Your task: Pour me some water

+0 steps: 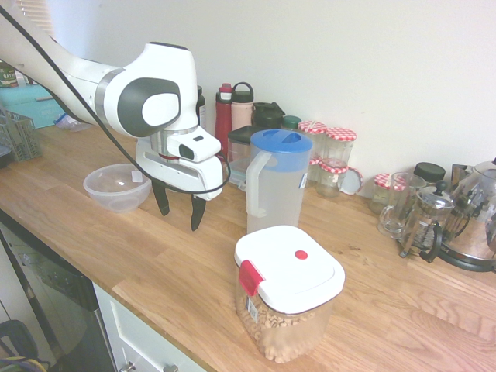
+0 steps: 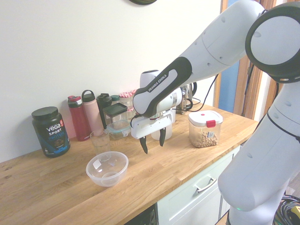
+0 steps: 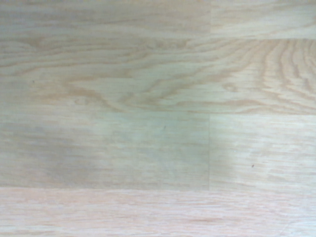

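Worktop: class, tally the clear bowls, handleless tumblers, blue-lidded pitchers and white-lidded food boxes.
Clear round plastic bowl: 1
Clear handleless glass tumbler: 1
Tall frosted plastic pitcher with blue lid: 1
Clear plastic food box with white lid: 1
Total: 4

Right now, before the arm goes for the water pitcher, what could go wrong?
The open hand hangs empty beside the pitcher, whose handle faces it; a sideways bump might tip it. The white-lidded container stands close in front and could be knocked. The glass sits behind the plastic bowl, so pouring could spill.
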